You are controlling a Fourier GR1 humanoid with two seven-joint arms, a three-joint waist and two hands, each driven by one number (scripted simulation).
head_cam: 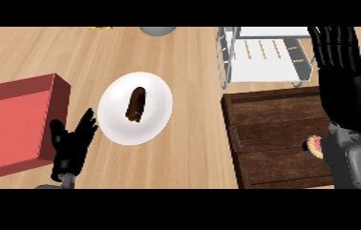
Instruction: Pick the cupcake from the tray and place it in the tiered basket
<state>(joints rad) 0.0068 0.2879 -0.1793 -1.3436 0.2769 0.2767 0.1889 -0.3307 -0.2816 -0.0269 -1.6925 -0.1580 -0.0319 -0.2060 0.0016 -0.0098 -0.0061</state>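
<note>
- At four o'clock on the tray sits the cupcake, half hidden behind the right forearm.
- Right hand is nearer but beyond it at twelve o'clock, fingers straight and released over the tiered basket.
- Left hand rests released at eight o'clock on the worktop.

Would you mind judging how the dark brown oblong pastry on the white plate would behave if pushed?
The dark brown oblong pastry looks light, so it would likely slide. Its elongated shape suggests it could roll sideways across the smooth white round plate. It is probably soft and easily dented.
</note>
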